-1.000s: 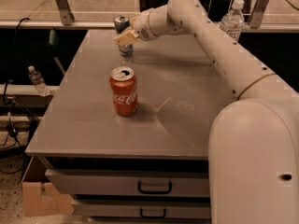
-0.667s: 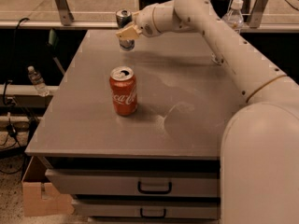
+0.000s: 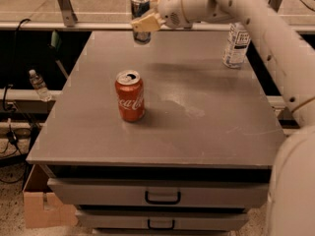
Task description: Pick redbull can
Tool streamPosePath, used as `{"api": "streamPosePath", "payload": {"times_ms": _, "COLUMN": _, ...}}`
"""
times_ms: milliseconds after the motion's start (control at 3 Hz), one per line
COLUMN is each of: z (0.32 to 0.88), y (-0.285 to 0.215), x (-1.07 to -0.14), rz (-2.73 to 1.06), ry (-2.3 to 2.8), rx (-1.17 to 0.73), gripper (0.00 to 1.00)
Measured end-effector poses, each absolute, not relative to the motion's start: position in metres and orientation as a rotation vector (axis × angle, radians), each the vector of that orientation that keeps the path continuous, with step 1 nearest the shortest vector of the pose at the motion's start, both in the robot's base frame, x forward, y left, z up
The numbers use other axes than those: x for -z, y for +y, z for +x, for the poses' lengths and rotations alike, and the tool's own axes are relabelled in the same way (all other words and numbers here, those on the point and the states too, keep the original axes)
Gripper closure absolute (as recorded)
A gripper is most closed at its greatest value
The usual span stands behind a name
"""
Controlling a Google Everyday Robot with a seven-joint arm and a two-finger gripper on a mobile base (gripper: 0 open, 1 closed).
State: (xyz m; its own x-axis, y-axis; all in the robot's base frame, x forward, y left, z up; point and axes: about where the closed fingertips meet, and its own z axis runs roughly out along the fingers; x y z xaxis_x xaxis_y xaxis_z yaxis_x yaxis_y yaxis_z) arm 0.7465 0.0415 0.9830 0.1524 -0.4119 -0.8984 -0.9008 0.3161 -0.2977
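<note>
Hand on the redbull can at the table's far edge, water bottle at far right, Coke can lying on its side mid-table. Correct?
Not quite. The camera view shows the Coke can standing upright mid-table. The rest holds: the hand is closed on the redbull can at the far edge, and the water bottle stands at far right.

The one camera is looking down from above the drawer [image 3: 162,194] side of the surface [image 3: 206,127], facing its far edge and sitting near enough to be taking in the whole top. The gripper [image 3: 141,25] is hanging over that far edge, its fingers [image 3: 147,21] clasping the redbull can [image 3: 140,3].
</note>
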Motion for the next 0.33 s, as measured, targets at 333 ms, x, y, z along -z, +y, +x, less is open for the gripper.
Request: {"api": "streamPosePath", "payload": {"times_ms": 333, "z": 0.743, "y": 0.0383, "x": -0.9831, "rz": -1.286, "ry": 1.454, "rx": -0.552, "gripper": 1.0}}
